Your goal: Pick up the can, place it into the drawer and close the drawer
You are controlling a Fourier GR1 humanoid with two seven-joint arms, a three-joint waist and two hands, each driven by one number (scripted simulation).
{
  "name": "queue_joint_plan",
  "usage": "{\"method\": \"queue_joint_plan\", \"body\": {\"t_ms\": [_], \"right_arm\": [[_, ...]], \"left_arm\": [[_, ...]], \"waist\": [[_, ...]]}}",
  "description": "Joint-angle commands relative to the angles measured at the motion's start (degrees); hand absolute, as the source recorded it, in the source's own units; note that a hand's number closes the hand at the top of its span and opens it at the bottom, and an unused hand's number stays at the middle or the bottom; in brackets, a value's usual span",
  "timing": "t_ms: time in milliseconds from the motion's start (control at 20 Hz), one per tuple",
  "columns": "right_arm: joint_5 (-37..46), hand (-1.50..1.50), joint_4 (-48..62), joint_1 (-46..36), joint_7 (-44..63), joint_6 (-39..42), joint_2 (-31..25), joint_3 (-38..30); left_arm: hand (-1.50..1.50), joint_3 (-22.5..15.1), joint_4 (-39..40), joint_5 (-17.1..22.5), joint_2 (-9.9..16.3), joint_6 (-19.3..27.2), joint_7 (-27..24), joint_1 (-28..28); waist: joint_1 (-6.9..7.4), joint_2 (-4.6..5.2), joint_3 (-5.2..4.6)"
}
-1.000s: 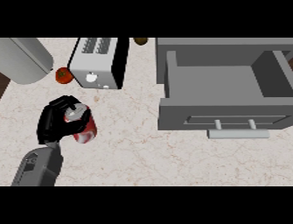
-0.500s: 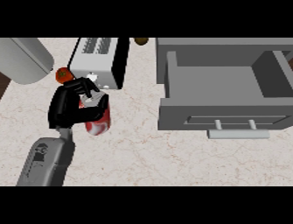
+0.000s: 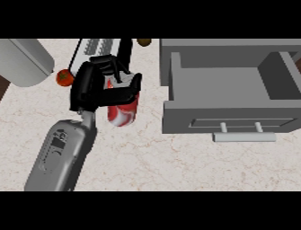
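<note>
Looking steeply down at a pale marble counter (image 3: 179,166), the robot's left hand (image 3: 96,87) has its black fingers and thumb curled round a red-and-white can (image 3: 123,111), which lies tilted within the grasp near the counter's back-left part, its lower end showing below the fingers. To the right, well apart from the can, a grey drawer (image 3: 236,87) stands pulled open with its pale bar handle (image 3: 244,137) facing the counter's front edge. Behind the hand sits a white toaster (image 3: 103,47); a small red tomato (image 3: 64,77) lies by the left edge, beside a large grey rounded object (image 3: 13,60) at the back-left corner.
</note>
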Motion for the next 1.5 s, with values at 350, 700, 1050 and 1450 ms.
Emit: {"method": "queue_joint_plan", "body": {"t_ms": [350,700,1050,1450], "right_arm": [[1.4,-1.50,-2.9,-1.2,3.4,-1.8,0.0,2.6],[-0.6,-1.50,0.9,0.3,-1.2,0.0,-0.1,-0.7],[2.5,-1.50,0.2,-1.3,0.2,-1.2,0.9,1.9],[2.1,-1.50,0.1,-5.1,3.4,-2.3,-0.4,1.6]], "left_arm": [[1.50,-5.3,11.9,0.7,-0.2,10.7,6.9,-23.7],[1.50,-4.5,22.9,4.7,-0.2,13.2,8.0,-35.6],[1.50,-5.8,36.4,9.9,-0.2,16.3,3.5,-45.1],[1.50,-12.2,44.1,16.0,-0.2,19.3,2.1,-51.8]], "waist": [[-0.83,0.22,-0.02],[-1.02,0.24,0.02],[-1.87,0.53,0.02],[-2.43,0.63,0.04]]}}
